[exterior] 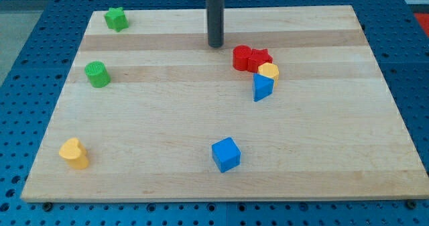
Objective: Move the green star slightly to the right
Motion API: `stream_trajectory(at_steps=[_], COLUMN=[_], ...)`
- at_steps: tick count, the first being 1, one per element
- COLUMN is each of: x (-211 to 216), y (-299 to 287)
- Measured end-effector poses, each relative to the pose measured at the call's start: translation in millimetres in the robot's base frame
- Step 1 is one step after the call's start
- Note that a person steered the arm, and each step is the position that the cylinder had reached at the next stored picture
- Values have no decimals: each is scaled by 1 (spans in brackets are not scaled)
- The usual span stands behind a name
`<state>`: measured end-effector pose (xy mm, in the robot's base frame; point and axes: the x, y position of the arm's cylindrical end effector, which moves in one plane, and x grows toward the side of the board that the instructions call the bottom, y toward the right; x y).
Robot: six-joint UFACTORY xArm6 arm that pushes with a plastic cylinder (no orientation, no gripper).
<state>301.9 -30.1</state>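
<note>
- No text, label, brand, number or sign can be read anywhere in the camera view.
- The wooden surface shows only plain grain and pale stripes from edge to edge, with no lettering.
- The coloured blocks carry no markings on any face that shows.
- The dark rod near the top edge of the surface is plain, with nothing written on it.
</note>
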Motion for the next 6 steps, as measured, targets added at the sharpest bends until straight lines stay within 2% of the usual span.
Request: stream_trajectory(at_steps=[4,6], x=[-3,-45], y=[-224,-275])
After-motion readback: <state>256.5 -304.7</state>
